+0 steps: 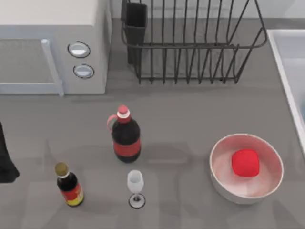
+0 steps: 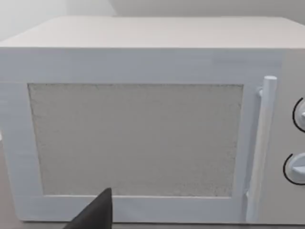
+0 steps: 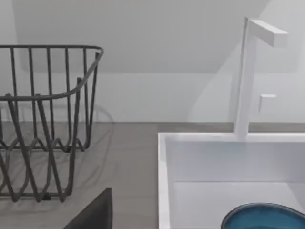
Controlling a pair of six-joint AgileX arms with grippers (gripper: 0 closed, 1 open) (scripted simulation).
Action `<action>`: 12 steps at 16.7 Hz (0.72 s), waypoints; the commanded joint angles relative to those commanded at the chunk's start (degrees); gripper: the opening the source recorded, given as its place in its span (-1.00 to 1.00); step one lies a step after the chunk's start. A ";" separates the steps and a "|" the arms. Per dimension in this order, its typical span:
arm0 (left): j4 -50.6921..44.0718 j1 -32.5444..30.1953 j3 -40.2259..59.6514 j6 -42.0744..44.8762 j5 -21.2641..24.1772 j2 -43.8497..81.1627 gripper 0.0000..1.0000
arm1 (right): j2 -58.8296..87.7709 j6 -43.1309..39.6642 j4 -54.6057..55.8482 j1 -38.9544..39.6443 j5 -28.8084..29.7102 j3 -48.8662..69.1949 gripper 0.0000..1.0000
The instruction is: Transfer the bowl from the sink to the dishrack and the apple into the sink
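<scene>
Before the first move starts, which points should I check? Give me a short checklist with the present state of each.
1. bowl lies in the sink: ok.
2. dishrack has free room for it: ok.
3. apple is reachable, lying in the white bowl: ok.
4. left arm is parked at the table's left edge: ok.
5. Right pincer open for grasping: cannot tell.

I work over a grey table (image 1: 190,114) with a smooth matt top, evenly lit, where things cast only soft shadows. A white microwave (image 1: 52,43) stands at its far left, door shut, two round knobs (image 1: 79,49) beside the bar handle (image 2: 263,143). Behind the table rises a plain pale wall (image 3: 157,38).
</scene>
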 joint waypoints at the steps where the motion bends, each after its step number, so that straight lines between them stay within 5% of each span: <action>1: 0.00 0.00 0.00 0.00 0.00 0.00 1.00 | 0.00 0.00 0.00 0.00 0.00 0.00 1.00; 6: 0.00 0.00 0.00 0.00 0.00 0.00 1.00 | 5.28 -0.77 -2.76 -0.06 0.22 4.12 1.00; 12: 0.00 0.00 0.00 0.00 0.00 0.00 1.00 | 28.25 -3.75 -15.17 -2.32 1.92 20.94 1.00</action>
